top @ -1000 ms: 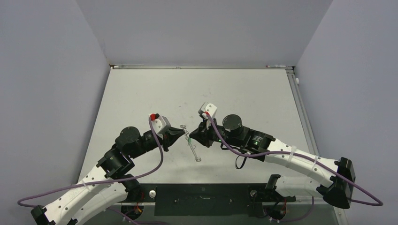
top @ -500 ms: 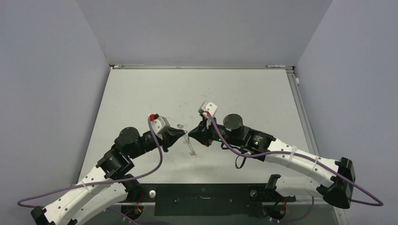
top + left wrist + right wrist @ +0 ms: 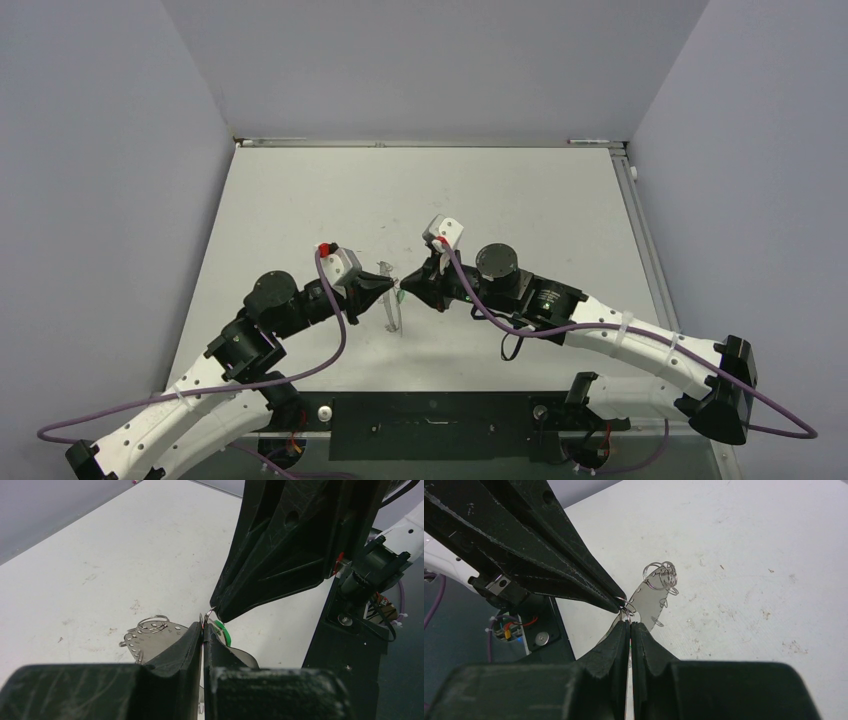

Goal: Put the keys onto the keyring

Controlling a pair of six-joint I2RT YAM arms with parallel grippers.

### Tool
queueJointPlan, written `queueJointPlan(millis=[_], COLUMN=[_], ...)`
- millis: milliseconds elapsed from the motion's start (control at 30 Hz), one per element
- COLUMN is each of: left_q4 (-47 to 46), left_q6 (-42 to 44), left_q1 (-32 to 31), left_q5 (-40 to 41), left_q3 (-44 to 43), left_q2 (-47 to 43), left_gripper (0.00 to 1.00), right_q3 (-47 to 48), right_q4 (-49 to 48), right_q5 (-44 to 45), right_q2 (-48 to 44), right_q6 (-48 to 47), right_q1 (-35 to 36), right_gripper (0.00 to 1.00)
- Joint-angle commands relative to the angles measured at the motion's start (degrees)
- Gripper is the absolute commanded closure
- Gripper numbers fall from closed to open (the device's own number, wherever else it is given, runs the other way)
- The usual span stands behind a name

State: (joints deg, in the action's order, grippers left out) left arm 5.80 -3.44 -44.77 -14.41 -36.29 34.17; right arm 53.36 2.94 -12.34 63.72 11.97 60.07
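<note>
While the left gripper (image 3: 203, 629) pinches tight on a rim loop of the keyring (image 3: 155, 634), the right gripper (image 3: 629, 625), jaws pressed together, meets it tip to tip; the keys (image 3: 223, 632) sit just beside both tips.

The top camera is looking down on the whole counter (image 3: 300, 200). Both wrist cameras are facing each other, close along their jaws.
</note>
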Motion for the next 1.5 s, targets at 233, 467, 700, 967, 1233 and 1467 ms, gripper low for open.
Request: queueJointPlan(millis=[233, 467, 700, 967, 1233, 1467], left_q4=[-2.28, -1.87, -0.49, -0.63, -0.53, -0.88], left_q6=[-0.34, -0.34, -0.41, -0.78, -0.78, -0.95], left_q1=[0.35, 0.32, 0.31, 0.33, 0.31, 0.56], left_q5=[-1.63, -2.11, -1.96, -1.96, 0.01, 0.43], left_q3=[-0.89, -1.01, -1.84, -1.76, -1.68, -1.50], left_q2=[-0.27, 0.17, 1.55, 1.42, 0.60, 0.09], left_gripper=[1.00, 1.00, 1.00, 1.00, 1.00, 1.00], right_q3=[2.77, 3.22, 4.27, 4.24, 2.28, 1.92], right_q4=[-4.11, -3.39, -1.14, -0.12, 0.75, 0.88], right_q5=[3.07, 3.97, 4.43, 5.35, 5.28, 3.57], right_q2=[-1.68, -2.02, -2.04, -1.30, -3.81, -2.60], right_q6=[-1.20, -1.86, -4.28, -4.22, -3.35, -3.01], right_q1=[0.27, 0.39, 1.25, 1.53, 1.64, 1.65], right_gripper=[0.95, 0.95, 0.95, 0.95, 0.95, 0.95])
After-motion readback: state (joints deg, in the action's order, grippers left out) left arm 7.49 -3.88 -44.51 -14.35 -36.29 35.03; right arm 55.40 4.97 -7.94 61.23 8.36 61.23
